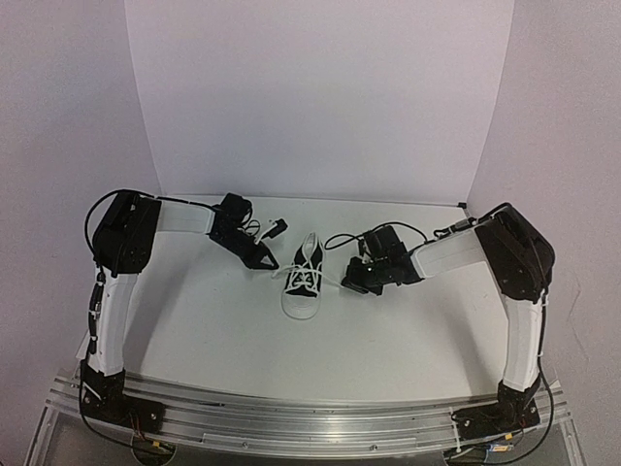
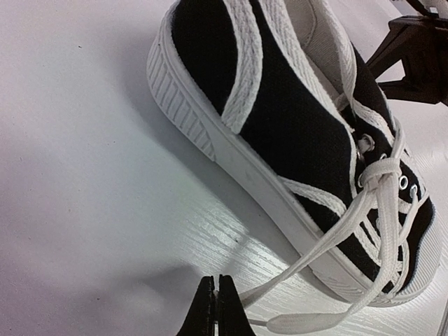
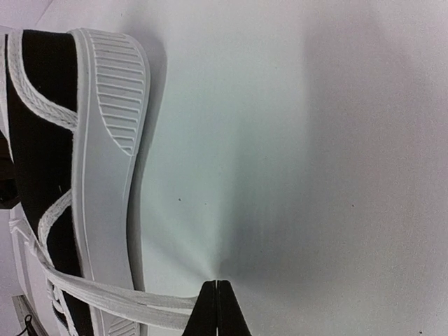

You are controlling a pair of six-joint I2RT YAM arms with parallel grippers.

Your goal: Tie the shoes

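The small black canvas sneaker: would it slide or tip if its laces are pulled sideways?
Probably slide: the small black canvas sneaker looks light, and the glossy white table looks smooth. Tipping seems less likely, because its flat white rubber sole lies wide on the table. The flat white laces look floppy.

Single small black canvas sneaker [image 1: 303, 282] with a white toe cap [image 1: 298, 307], white ribbed sole [image 3: 112, 175] and white lining. It stands upright on its sole on the worktop [image 1: 213, 330], between the left claw [image 2: 215, 283] and the right claw [image 3: 217, 285], one flank just beside each tip. The long flat white laces [image 2: 383, 183] are tied in a bow over the eyelets. Strands run from the knot to the left claw's closed tips. Another strand crosses the sole edge and is pinched at the right claw's closed tips.
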